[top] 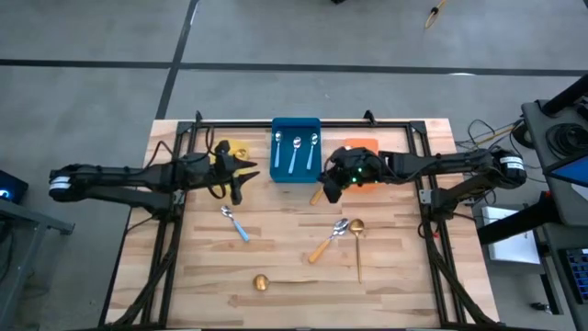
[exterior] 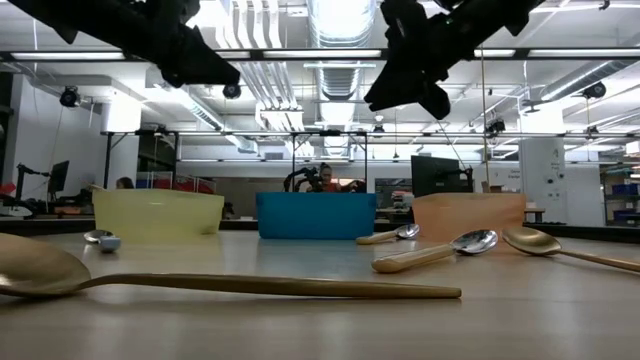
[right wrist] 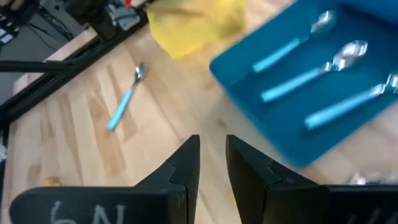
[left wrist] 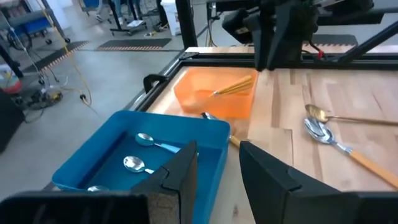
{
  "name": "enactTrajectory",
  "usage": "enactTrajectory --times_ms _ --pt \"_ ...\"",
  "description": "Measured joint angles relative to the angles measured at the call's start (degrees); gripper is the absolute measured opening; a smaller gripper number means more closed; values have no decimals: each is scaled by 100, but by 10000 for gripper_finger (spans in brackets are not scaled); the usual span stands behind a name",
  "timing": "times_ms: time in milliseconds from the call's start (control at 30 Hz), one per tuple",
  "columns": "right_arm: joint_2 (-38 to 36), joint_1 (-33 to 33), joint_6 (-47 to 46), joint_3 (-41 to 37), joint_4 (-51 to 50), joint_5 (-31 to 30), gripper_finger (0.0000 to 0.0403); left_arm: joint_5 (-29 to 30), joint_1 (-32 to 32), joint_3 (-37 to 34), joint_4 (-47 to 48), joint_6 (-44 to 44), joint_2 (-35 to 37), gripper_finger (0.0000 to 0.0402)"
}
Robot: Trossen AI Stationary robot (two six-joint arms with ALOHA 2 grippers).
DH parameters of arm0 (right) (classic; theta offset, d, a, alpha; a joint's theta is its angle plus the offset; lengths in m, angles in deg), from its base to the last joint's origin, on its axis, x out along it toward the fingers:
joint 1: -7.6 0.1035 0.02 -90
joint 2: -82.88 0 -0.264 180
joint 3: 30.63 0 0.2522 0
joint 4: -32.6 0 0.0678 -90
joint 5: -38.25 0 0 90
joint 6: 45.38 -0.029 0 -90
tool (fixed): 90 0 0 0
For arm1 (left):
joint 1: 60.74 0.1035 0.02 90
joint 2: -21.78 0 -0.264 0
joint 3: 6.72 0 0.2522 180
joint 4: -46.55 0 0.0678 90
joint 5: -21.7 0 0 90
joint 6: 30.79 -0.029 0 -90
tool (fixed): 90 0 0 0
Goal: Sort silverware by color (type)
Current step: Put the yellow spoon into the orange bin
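Note:
Three blue-handled spoons lie in the blue bin. An orange-handled spoon leans in the orange bin. On the table lie a blue-handled spoon, an orange-handled spoon, a gold spoon and a second gold spoon. Another orange-handled spoon lies between the blue and orange bins. My left gripper hovers in front of the yellow bin, open and empty. My right gripper hovers nearly closed and empty over the spoon between the bins, in front of the orange bin.
A black frame runs around the table's far and side edges. Yellow, blue and orange bins stand in a row along the far side. Bare wood shows at the near left and near right. The two arms reach in level from both sides.

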Motion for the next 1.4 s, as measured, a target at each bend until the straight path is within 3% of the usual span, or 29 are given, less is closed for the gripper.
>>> enactTrajectory --times_ms 233,500,767,1000,1200,1400 --pt "0 63 -1268 0 -661 -5 68 0 0 7 -481 -561 -111 102" --pt "296 458 -2084 0 -945 895 68 0 0 7 -611 -778 -157 102" --pt "853 762 -3173 0 -1788 1826 68 -1 0 10 -560 -493 -214 102" --pt "845 1102 -3695 0 -2767 2172 68 -105 -19 10 -571 106 -390 102" --pt "730 1328 -3544 0 -3596 2101 68 -251 -330 8 -595 592 -805 102" --pt "708 1570 -2560 0 -3823 1287 68 -247 -799 10 -927 946 -1319 102"
